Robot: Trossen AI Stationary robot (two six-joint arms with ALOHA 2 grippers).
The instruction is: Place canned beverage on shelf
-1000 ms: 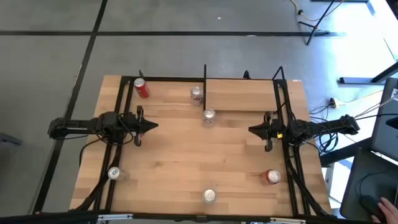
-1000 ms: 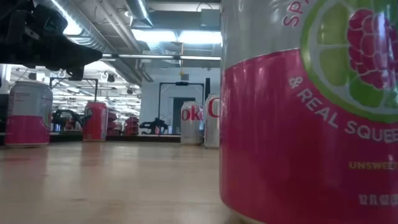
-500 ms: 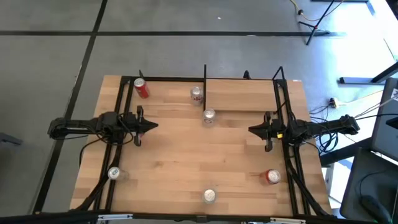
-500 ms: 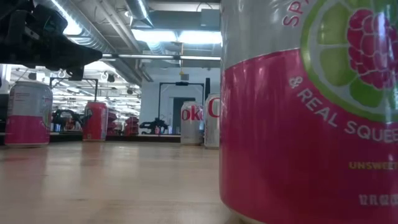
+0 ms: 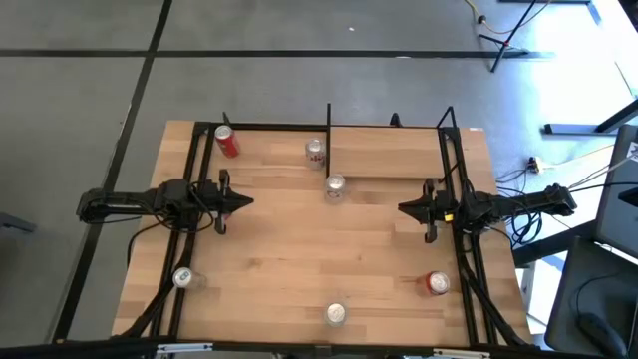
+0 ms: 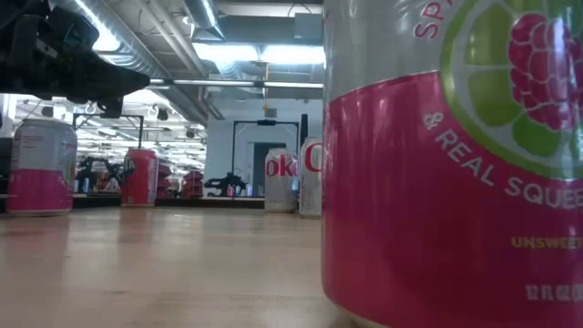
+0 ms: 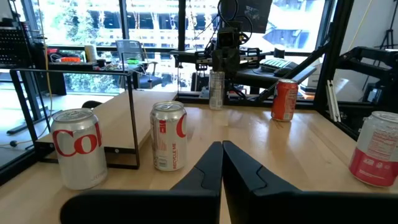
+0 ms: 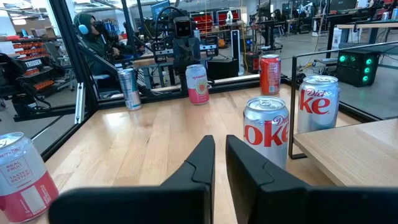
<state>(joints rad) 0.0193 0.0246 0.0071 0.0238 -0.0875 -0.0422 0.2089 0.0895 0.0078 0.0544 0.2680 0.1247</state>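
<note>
While both arms hung level over the table point(image 5: 299, 249), the left gripper point(image 5: 247, 201) and the right gripper point(image 5: 403, 208) faced each other from opposite sides, each with its fingers pressed together and holding nothing. Against the far edge sat the shelf point(image 5: 384, 152), bare on top. Two silver Diet Coke cans point(image 5: 335, 186) stood just beside its near left corner, a red can point(image 5: 226, 142) in the far left corner, and a pink-banded can point(image 5: 336, 314) at the near edge.

We see bright, even light; ceiling lamps point(image 6: 260, 53) glare in the low view, where the nearest pink can point(image 6: 455, 164) looms large, slightly soft-edged.
</note>
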